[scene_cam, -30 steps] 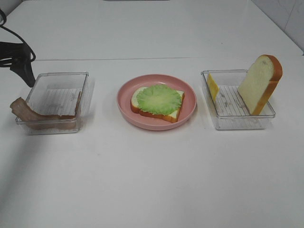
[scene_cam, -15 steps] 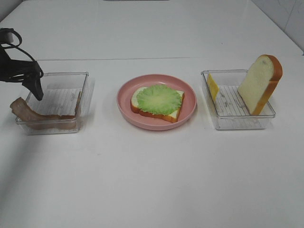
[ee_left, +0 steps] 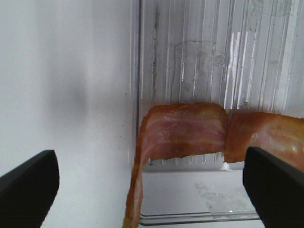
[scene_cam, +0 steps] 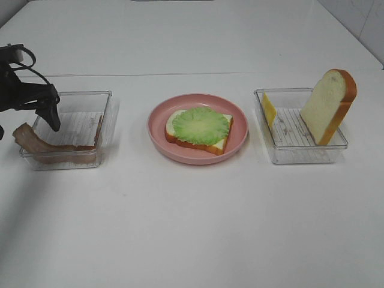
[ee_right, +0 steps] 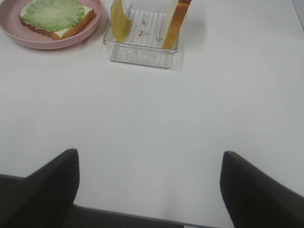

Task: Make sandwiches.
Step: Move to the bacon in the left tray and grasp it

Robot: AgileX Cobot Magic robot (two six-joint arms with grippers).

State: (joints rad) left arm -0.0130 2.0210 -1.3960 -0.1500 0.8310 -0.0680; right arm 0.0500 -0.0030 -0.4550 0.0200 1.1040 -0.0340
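Left fingers stand wide apart above the bacon strip draped over its tray wall; right fingers apart above the counter.

Colours on my white bench, seen past my black jaws.
Bacon is reddish-brown with paler pink streaks; lettuce is light green with a darker, veined edge; the slice under it and the upright slice are white with orange-brown crust; cheese yellow; plate pink; left tray and right tray clear, ribbed.
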